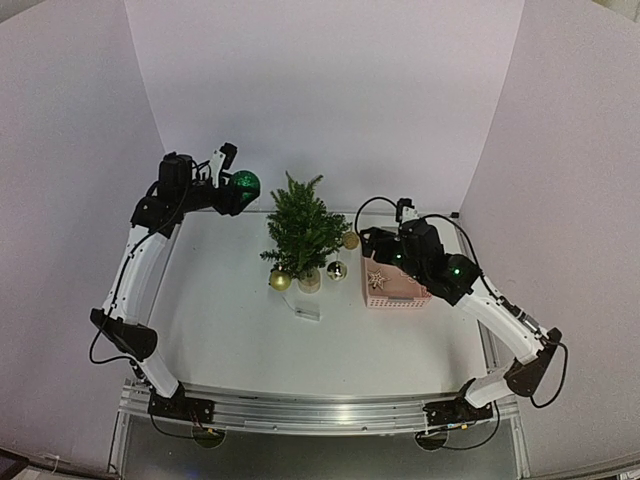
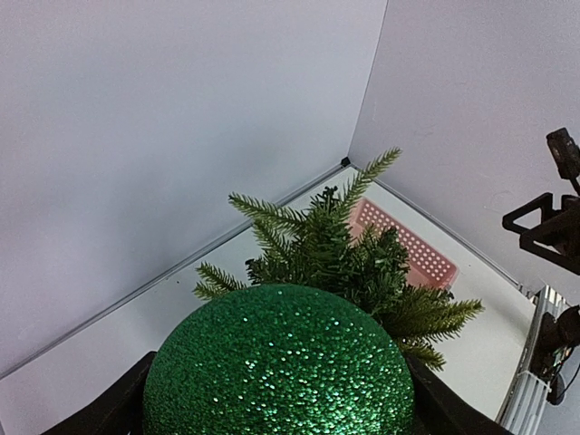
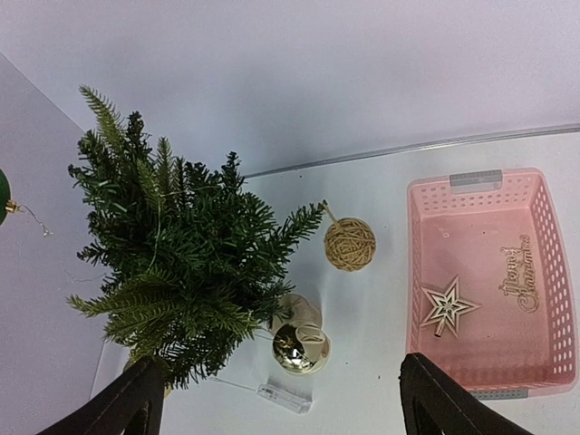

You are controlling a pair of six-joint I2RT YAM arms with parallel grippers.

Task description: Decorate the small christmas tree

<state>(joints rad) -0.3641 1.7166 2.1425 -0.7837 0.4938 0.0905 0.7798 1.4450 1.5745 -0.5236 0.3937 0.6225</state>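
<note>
The small christmas tree [image 1: 302,228] stands mid-table on a pale pot; it also shows in the left wrist view [image 2: 349,258] and the right wrist view [image 3: 172,254]. My left gripper [image 1: 240,187] is shut on a green glitter ball [image 2: 276,362], held high just left of the tree's top. A twine ball [image 3: 350,244] hangs on a right branch. A shiny gold ball [image 3: 301,348] hangs low at the front. Another gold ball [image 1: 280,281] hangs at the lower left. My right gripper [image 3: 281,408] is open and empty, above the table between the tree and the basket.
A pink basket [image 3: 553,272] right of the tree holds a wooden star [image 3: 447,305] and a wooden lettering piece [image 3: 519,276]. A small clear plastic piece [image 3: 285,397] lies in front of the tree. White walls enclose the table on three sides.
</note>
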